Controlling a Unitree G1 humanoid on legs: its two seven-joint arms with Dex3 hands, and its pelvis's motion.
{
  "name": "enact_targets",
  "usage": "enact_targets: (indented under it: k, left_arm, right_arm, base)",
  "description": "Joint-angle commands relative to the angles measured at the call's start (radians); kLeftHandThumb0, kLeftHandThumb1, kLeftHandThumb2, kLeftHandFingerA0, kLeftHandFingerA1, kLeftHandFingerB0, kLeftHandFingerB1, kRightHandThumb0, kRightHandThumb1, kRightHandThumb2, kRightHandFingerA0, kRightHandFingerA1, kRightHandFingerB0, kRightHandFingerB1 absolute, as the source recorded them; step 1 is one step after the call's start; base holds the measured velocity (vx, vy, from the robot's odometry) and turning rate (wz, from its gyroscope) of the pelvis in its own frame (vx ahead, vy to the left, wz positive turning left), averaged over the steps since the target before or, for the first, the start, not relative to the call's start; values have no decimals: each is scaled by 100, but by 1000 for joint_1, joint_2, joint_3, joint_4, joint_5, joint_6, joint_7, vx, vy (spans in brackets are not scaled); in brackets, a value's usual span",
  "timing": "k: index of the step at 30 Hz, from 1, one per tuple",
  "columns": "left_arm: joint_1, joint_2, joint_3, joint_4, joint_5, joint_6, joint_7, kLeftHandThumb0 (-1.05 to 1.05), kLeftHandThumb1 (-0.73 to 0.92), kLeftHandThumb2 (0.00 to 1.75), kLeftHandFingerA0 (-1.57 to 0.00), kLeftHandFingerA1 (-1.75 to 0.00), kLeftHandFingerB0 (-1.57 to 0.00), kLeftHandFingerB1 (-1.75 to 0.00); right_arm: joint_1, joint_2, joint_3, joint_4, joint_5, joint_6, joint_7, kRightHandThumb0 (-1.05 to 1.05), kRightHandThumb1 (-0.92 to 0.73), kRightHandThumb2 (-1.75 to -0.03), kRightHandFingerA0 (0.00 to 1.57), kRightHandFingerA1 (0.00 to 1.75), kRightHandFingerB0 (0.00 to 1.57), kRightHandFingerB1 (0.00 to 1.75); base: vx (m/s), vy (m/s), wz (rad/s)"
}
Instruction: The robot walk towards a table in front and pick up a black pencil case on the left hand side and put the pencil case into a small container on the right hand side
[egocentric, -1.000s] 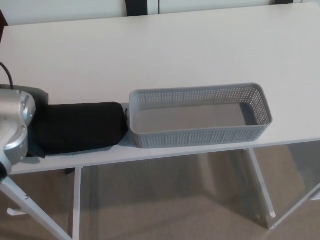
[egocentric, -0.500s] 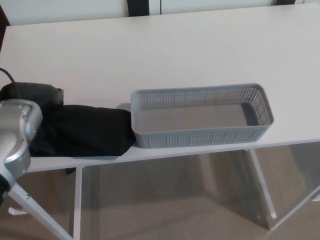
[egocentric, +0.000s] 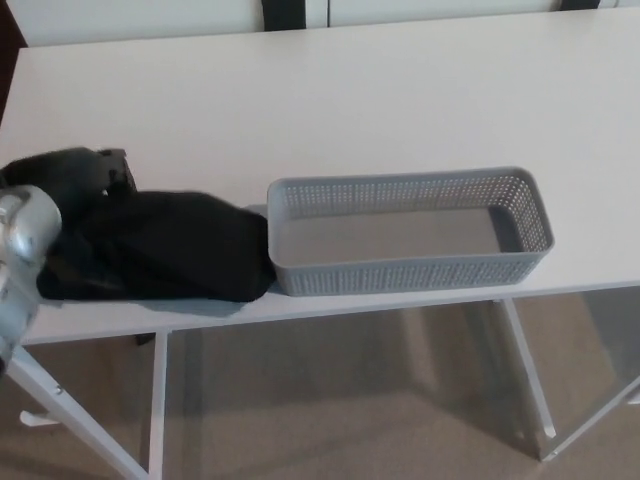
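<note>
The black pencil case (egocentric: 175, 252) lies along the near edge of the white table (egocentric: 330, 110), at the left. Its right end touches the left wall of the small grey perforated basket (egocentric: 410, 272), which has nothing in it. My left hand (egocentric: 72, 180) is closed over the case's left end, with the silver wrist (egocentric: 22, 250) in front of it. The case looks bunched and slightly raised at that end. My right hand does not show.
The basket stands close to the table's near edge, right of centre. White table legs (egocentric: 155, 400) and beige carpet (egocentric: 350, 420) show below. White panels with narrow dark strips are beyond the far edge.
My left hand has come up over the case's left end, and the case has shifted right until it meets the basket. The camera has drifted a little.
</note>
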Motion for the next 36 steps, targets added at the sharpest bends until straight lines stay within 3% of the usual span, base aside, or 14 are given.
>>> enact_targets:
  k: [1,3,6,11,17,22,27,29,33,34,35,36]
  left_arm:
    - [-164,77,129,65,-173,-37,-112,-18,64,53,-68,-175,-51,-175]
    - [-170,82,132,76,-170,-43,-115,-18,64,53,-68,-175,-51,-175]
    - [-211,163,134,156,-160,-94,-127,-13,63,54,-65,-175,-45,-175]
    - [-282,271,100,321,-140,-213,-113,-11,61,51,-66,-175,-52,-174]
    - [-322,293,76,339,-149,-229,-119,-15,61,51,-68,-175,-52,-175]
    - [-310,228,61,143,-178,-149,-176,-15,63,52,-70,-175,-51,-175]
    - [-297,92,15,-178,-215,-19,-292,-22,63,54,-68,-175,-48,-175]
    - [-302,15,-19,-296,-218,92,-334,-20,64,52,-66,-175,-48,-174]
    - [-322,-75,-59,-384,-202,188,-352,-11,62,56,-62,-175,-42,-172]
    - [-325,-90,-63,-387,-204,197,-352,-16,67,45,-54,-175,-41,-161]
    - [-332,-127,-79,-376,-195,206,-339,-14,63,55,-64,-175,-43,-175]
    - [-337,-148,-93,-361,-181,204,-324,-14,63,55,-64,-175,-43,-175]
  right_arm:
    - [-9,-11,-3,-9,4,24,-6,-34,-51,-55,45,41,29,34]
    - [-10,-12,-3,-10,4,26,-6,-34,-51,-55,45,41,29,34]
    - [-11,-15,2,-16,-1,28,-7,-33,-52,-55,45,42,29,34]
    - [-12,-20,5,-23,-5,30,-7,-34,-51,-55,47,43,29,34]
    - [-24,-17,7,-19,-4,45,-4,-32,-52,-55,47,43,28,34]
    - [-22,-19,12,-23,-8,47,-5,-33,-52,-55,46,43,29,34]
    - [-43,-16,2,-12,9,56,8,-31,-53,-56,44,42,27,33]
    - [-40,-18,8,-12,0,54,-1,-32,-52,-55,47,42,28,34]
    - [-38,-15,10,-16,-2,50,1,-33,-53,-55,47,43,28,34]
    - [-36,-14,13,-18,-5,48,-2,-34,-53,-56,46,43,28,34]
    - [-31,-12,14,-20,-7,47,-6,-33,-53,-55,46,43,28,34]
    - [-31,-11,12,-22,-4,48,-5,-33,-53,-55,46,43,28,34]
  base:
    - [0,0,0]
    - [0,0,0]
    - [0,0,0]
    - [0,0,0]
    - [0,0,1]
    - [0,0,1]
    - [0,0,0]
    - [0,0,0]
    - [0,0,0]
    - [0,0,0]
    - [0,0,0]
    - [0,0,0]
